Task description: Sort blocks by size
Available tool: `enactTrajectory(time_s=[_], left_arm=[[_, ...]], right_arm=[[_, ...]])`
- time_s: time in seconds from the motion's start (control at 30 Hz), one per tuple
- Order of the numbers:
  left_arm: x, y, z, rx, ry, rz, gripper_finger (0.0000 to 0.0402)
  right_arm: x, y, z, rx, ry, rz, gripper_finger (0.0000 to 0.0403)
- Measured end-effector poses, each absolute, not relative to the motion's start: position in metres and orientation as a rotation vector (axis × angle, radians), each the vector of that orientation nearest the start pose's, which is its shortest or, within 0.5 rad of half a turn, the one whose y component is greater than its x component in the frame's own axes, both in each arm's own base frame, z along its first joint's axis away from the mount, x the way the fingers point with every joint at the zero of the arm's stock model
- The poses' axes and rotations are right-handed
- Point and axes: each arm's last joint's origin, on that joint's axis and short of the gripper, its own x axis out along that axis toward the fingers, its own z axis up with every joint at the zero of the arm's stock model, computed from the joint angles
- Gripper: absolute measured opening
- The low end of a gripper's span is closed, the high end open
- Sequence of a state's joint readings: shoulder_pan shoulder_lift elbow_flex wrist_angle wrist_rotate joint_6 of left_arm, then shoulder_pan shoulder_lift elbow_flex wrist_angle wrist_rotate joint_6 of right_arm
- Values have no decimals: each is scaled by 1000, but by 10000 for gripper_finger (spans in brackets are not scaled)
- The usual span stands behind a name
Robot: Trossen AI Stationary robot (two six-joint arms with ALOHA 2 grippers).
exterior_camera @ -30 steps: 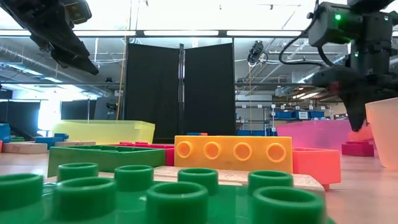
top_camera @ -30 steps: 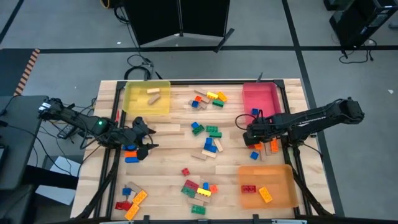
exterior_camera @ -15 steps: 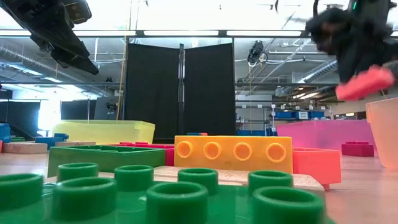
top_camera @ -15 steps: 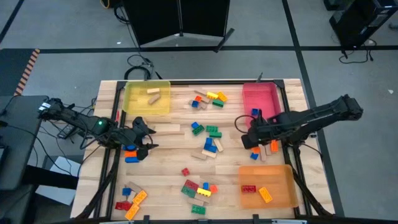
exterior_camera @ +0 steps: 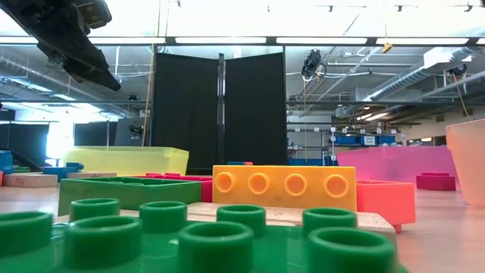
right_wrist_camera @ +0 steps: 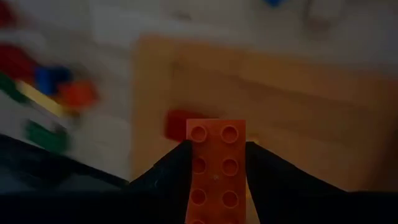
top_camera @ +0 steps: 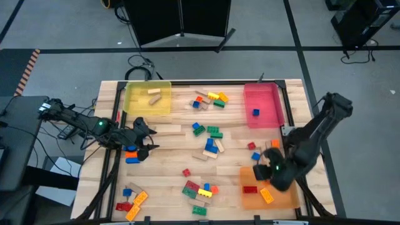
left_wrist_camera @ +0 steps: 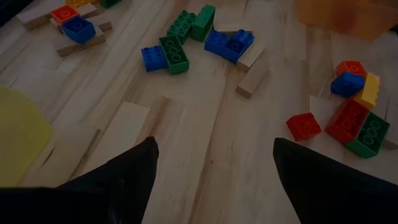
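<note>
Orange studded brick [right_wrist_camera: 216, 168] in right tool [right_wrist_camera: 216, 163] shows no writing.

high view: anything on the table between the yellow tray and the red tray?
Yes. In the high view, a small cluster of bricks (orange, yellow, green, blue, red) lies between the yellow tray and the red tray.

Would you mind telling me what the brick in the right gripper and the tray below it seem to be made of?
The orange brick looks like moulded plastic: round studs, smooth even surface. The orange tray looks like translucent plastic, since the wooden tabletop shows through it.
</note>
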State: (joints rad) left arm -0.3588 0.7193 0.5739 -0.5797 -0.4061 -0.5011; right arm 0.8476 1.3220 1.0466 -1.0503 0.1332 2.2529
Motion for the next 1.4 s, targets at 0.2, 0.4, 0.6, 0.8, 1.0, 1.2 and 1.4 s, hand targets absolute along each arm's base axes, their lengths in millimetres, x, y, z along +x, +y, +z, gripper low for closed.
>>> enactTrajectory(time_s=[0.2,0.4,0.6,0.8,1.0,1.2,1.4], left_arm=[[138,-40,239,-212,639,210,324],[139,-40,240,-219,626,206,324],[139,-41,240,-233,636,186,324],[140,-41,241,-240,620,182,324],[141,-41,242,-245,607,179,324],[142,-42,244,-253,587,173,323],[142,-42,244,-256,582,172,323]], right_arm=[[162,190,223,1090,1213,-968,151],[163,197,201,933,1239,-1035,153],[170,204,189,919,1231,-1019,154],[169,203,194,942,1230,-997,165],[165,200,206,983,1228,-957,197],[162,196,218,1018,1224,-907,228],[163,175,245,1081,973,-831,240]])
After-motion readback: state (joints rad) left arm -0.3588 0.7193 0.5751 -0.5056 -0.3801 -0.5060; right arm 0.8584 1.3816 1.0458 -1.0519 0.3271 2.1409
